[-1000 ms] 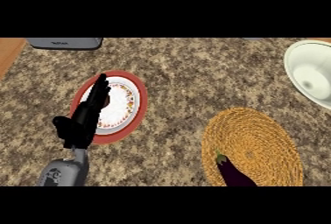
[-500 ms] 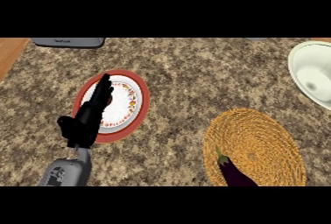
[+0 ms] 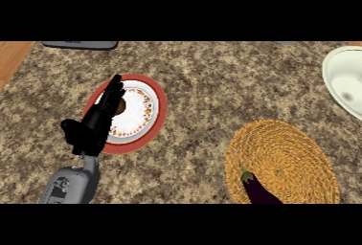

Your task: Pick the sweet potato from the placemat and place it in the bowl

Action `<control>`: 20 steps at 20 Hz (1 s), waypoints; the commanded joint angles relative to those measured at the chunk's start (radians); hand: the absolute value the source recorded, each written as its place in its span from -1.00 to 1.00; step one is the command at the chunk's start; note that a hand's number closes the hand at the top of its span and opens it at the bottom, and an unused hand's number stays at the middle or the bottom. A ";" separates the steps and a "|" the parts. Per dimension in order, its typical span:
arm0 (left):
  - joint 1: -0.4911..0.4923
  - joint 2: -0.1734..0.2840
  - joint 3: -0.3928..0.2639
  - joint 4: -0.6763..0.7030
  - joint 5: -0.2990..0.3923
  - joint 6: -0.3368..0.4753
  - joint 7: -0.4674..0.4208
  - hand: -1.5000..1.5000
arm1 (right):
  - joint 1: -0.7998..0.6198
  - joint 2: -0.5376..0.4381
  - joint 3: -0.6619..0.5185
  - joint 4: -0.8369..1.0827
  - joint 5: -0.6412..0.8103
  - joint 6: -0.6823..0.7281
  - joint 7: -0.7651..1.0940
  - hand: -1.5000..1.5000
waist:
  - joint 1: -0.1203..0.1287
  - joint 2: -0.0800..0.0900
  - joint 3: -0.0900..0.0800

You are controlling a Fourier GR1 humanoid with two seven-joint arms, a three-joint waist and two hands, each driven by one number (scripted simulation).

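Note:
A dark purple, eggplant-like vegetable (image 3: pixel 260 191) with a green stem lies on the near part of the round woven placemat (image 3: pixel 283 153) at the lower right; its lower end runs out of view. The pale bowl (image 3: pixel 346 83) sits at the right edge, partly cut off. My left hand (image 3: pixel 96 127) stands at the left with straight fingers pointing away, open and holding nothing, over the left side of a red-rimmed plate. It is far from the vegetable. My right hand does not show.
The red-rimmed plate (image 3: pixel 159 103) with a white patterned centre lies left of the middle. A grey flat object (image 3: pixel 81 44) sits at the far left edge. The speckled stone counter (image 3: pixel 212 81) ends at a wooden strip (image 3: pixel 13 57) on the left.
My left hand has stretched a little farther away along the plate. Everything else has slid slightly to the right in the view.

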 commanded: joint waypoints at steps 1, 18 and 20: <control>0.017 -0.040 -0.039 0.019 -0.030 0.022 -0.036 0.00 | -0.023 0.013 0.056 0.105 0.047 0.111 -0.087 -1.00 | -0.001 0.002 0.000; 0.028 -0.001 0.009 0.018 0.002 -0.010 -0.040 0.00 | -0.160 -0.081 -0.123 0.262 -0.228 0.427 -0.079 -1.00 | -0.015 -0.003 0.001; 0.067 -0.017 -0.009 0.001 -0.015 0.009 -0.061 0.00 | -0.155 -0.106 -0.134 0.276 -0.248 0.466 -0.060 -1.00 | -0.009 -0.003 0.002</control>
